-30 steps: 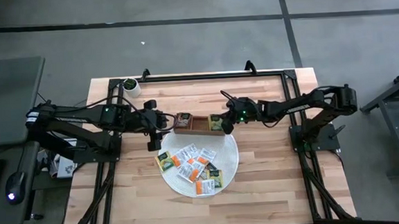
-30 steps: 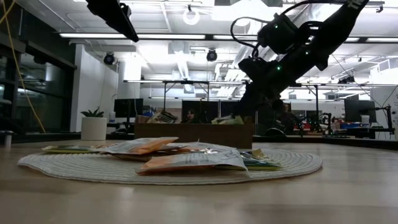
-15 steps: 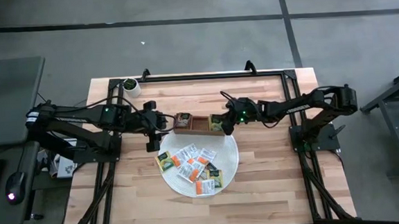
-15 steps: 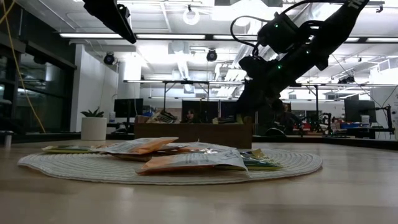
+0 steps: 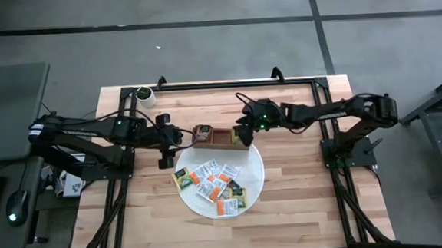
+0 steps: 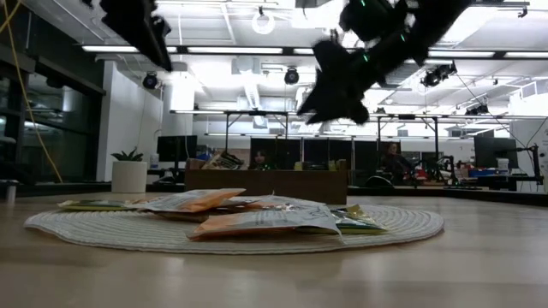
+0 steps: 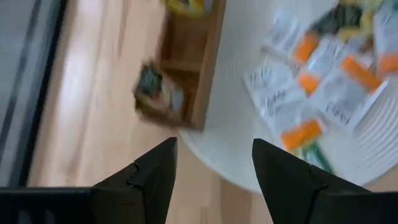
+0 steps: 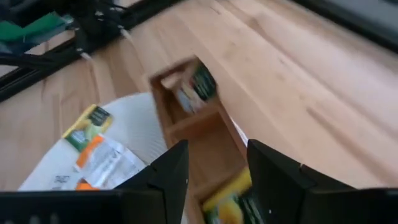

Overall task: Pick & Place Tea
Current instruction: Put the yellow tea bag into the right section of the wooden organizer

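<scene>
Several tea packets (image 5: 213,182), printed orange, white, green and yellow, lie flat on the round white mat (image 5: 252,185). Behind the mat stands the wooden tray (image 5: 221,132). One packet (image 8: 196,90) leans in its left compartment and a yellow-green one (image 8: 227,208) lies in its right compartment. My right gripper (image 8: 217,152) hangs open above the tray's right end (image 5: 242,136), holding nothing. My left gripper (image 7: 213,149) hovers open over the table to the left of the tray and mat (image 5: 167,159), also holding nothing.
A small white pot with a plant (image 5: 145,95) stands at the table's far left corner. A dark frame (image 5: 234,83) runs along the far edge and down both sides. Bare wood lies to the right of the mat and in front of it.
My right gripper has risen from the tray's right end to well above it, and the yellow-green packet stays in the compartment below. My left arm has kept nearly still.
</scene>
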You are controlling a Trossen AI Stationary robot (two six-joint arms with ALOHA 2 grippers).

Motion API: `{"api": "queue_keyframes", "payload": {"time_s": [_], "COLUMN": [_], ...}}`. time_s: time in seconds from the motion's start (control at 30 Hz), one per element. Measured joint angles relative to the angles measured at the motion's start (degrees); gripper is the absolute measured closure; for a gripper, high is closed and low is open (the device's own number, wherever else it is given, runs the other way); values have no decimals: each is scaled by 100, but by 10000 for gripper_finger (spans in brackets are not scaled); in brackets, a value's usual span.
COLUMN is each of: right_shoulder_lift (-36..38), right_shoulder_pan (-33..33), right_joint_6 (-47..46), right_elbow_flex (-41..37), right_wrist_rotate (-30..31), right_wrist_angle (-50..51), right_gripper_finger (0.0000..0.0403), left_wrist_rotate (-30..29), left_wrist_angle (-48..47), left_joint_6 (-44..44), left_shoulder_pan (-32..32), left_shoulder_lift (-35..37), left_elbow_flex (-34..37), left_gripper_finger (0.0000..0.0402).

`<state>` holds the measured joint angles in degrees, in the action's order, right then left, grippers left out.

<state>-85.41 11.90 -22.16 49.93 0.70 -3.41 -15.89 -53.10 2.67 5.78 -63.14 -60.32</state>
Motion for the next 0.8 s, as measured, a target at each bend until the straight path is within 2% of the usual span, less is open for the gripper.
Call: {"api": "queue_keyframes", "payload": {"time_s": [0.07,0.23,0.3,0.47,0.63,0.8], "right_shoulder_lift": [0,5,5,-130,-624,-1520], "right_shoulder_pan": [-136,-620,-783,-1180,-1509,-1796], "right_joint_6": [249,876,916,616,37,-454], "right_elbow_flex": [464,1387,1595,1713,1721,1993], "right_wrist_rotate": [110,717,784,642,553,309], "right_wrist_angle": [480,1183,1290,1260,966,309], "right_gripper_finger": [256,292,313,389,400,402], "left_wrist_rotate": [45,496,534,484,267,98], "left_wrist_angle": [-14,1051,1708,2054,2008,1977], "left_joint_6": [177,743,1029,1682,2067,2373], "left_shoulder_pan": [0,31,103,384,705,917], "left_shoulder_lift": [185,739,1004,1551,2023,2407], "left_elbow_flex": [319,1516,1933,2684,3125,3511], "left_gripper_finger": [197,197,197,197,197,197]}}
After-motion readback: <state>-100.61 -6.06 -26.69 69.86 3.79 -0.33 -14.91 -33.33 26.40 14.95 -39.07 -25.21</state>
